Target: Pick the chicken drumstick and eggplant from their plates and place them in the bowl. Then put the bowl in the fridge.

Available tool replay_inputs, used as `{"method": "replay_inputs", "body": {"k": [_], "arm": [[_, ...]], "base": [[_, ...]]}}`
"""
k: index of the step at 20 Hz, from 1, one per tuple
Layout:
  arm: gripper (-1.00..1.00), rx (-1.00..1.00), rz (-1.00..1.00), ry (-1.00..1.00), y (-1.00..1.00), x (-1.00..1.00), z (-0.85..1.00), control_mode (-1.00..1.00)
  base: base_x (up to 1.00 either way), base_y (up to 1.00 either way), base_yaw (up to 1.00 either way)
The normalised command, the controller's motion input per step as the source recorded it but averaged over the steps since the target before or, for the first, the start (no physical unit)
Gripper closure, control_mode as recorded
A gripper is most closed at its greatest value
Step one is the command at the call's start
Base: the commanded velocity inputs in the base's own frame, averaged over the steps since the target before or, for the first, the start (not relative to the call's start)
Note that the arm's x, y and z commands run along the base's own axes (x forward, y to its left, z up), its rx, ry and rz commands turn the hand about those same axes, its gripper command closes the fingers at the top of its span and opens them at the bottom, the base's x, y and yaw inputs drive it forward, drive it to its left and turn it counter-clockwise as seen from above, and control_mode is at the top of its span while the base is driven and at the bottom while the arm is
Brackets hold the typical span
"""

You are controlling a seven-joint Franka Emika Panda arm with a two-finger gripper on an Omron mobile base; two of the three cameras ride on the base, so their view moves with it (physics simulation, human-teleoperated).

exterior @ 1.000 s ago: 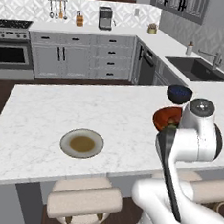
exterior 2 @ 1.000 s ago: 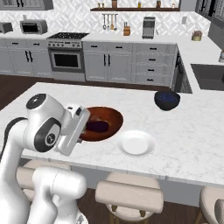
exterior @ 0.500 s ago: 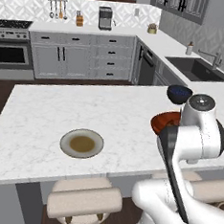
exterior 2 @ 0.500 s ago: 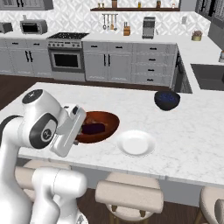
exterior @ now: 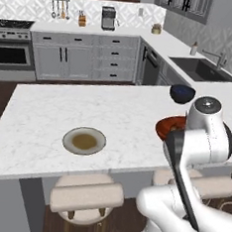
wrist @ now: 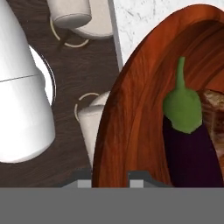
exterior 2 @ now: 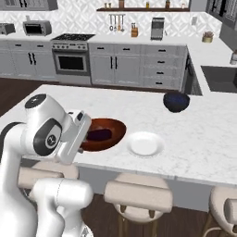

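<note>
Two dark finger tips of the gripper (wrist: pixel 110 175) stand narrow, one on each side of the near rim of the round red-brown bowl (wrist: pixel 131 113), clamped on that rim. Inside the bowl, just beyond the fingers and to their right in the hand view, lies the glossy dark purple eggplant (wrist: pixel 190 151) with its green cap and stem pointing away from the fingers; touching it on its far right is the reddish-brown chicken drumstick (wrist: pixel 215 111), mostly cut off by the frame edge. In the right base view the bowl (exterior 2: pixel 109 132) is held up, tilted, in the air over the near edge of the white marble island counter (exterior 2: pixel 203 134), the dark eggplant (exterior 2: pixel 98 134) visible within it, the hand covering its left rim. The plain white round plate (exterior 2: pixel 145 143) lies just beside the bowl, on the side away from the fingers. The small dark blue bowl (exterior 2: pixel 176 101) stands farther back, well apart. In the left base view the grey-green rimmed plate with brownish centre (exterior: pixel 84 140) lies well apart from the hand, to the left on the counter; the red-brown bowl (exterior: pixel 169 127) shows partly behind the white arm.
</note>
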Motion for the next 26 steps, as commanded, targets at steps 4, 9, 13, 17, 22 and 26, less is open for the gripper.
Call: {"method": "replay_inputs", "body": {"k": [4,9,13,17,22,26], "arm": [[1.0,0.0,0.0,0.0,0.0,0.0,0.0,1.0],[1.0,0.0,0.0,0.0,0.0,0.0,0.0,1.0],[1.0,0.0,0.0,0.0,0.0,0.0,0.0,1.0],[1.0,0.0,0.0,0.0,0.0,0.0,0.0,1.0],[1.0,0.0,0.0,0.0,0.0,0.0,0.0,1.0],[1.0,0.0,0.0,0.0,0.0,0.0,0.0,1.0]], "base": [[-1.0,0.06,0.18],[-0.42,0.72,0.65],[0.0,1.0,0.56],[0.41,1.0,0.21],[0.87,1.0,0.01],[1.0,1.0,0.0]]}}
